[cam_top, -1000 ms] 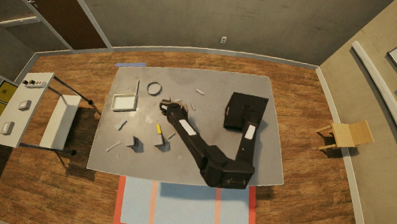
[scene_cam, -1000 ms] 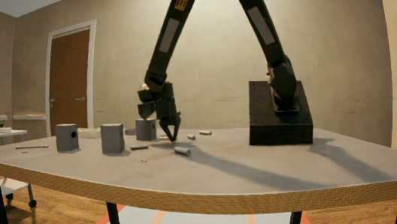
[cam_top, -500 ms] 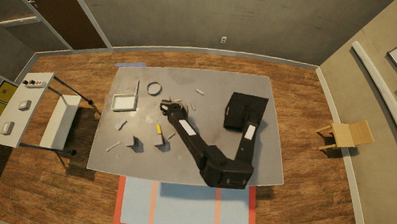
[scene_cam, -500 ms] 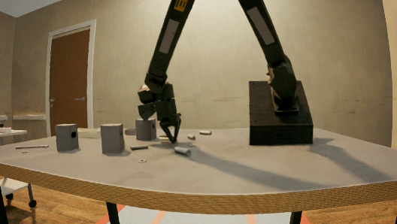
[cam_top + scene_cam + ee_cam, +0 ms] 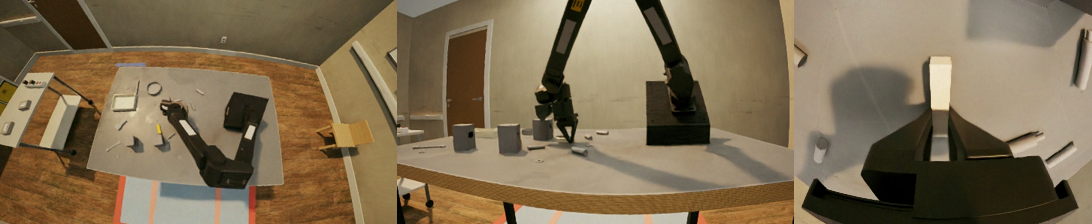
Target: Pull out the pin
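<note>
My gripper (image 5: 165,105) (image 5: 569,139) (image 5: 940,113) is shut on a pale cream pin (image 5: 939,82) and holds it low over the grey table (image 5: 226,155) (image 5: 622,169) (image 5: 881,36); the pin sticks out ahead of the fingertips. Three grey blocks stand on the table: one at the left (image 5: 131,141) (image 5: 464,137), one in the middle (image 5: 159,140) (image 5: 509,138), and one further back (image 5: 543,129), just left of the gripper. A yellow peg (image 5: 159,128) shows at the far side of the middle block. I cannot tell from which block the held pin comes.
A white tray (image 5: 123,101) and a grey ring (image 5: 154,88) lie at the back left. The arm's black base box (image 5: 240,109) (image 5: 677,120) stands at the right. Several loose grey pegs, such as a short cylinder (image 5: 579,151), and a washer (image 5: 540,161) lie about.
</note>
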`<state>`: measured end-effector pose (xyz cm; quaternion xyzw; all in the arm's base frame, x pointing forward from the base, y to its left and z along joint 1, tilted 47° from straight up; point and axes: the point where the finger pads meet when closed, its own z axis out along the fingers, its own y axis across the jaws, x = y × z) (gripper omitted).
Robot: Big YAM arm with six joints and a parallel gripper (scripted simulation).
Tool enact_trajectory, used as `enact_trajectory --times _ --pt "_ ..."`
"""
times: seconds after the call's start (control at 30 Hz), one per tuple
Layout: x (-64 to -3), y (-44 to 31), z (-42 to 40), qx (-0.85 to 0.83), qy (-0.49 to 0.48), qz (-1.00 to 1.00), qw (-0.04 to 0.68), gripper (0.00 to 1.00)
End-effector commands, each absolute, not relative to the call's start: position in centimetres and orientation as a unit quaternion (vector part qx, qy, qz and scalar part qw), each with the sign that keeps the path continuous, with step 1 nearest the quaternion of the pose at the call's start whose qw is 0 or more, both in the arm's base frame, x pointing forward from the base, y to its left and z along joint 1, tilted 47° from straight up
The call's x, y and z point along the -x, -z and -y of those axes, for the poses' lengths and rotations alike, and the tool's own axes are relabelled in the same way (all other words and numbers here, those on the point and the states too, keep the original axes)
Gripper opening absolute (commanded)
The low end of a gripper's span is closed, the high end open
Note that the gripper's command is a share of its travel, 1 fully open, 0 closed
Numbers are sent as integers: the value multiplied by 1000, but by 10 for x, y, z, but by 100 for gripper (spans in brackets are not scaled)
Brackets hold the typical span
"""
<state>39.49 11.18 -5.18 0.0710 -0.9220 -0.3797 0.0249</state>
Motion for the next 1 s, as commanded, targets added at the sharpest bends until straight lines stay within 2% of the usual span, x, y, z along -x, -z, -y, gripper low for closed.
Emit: enact_trajectory --times 0.0,0.97 --pt "-388 66 -124 -72 381 921 42 0" --pt "-388 69 -127 -75 380 921 42 0"
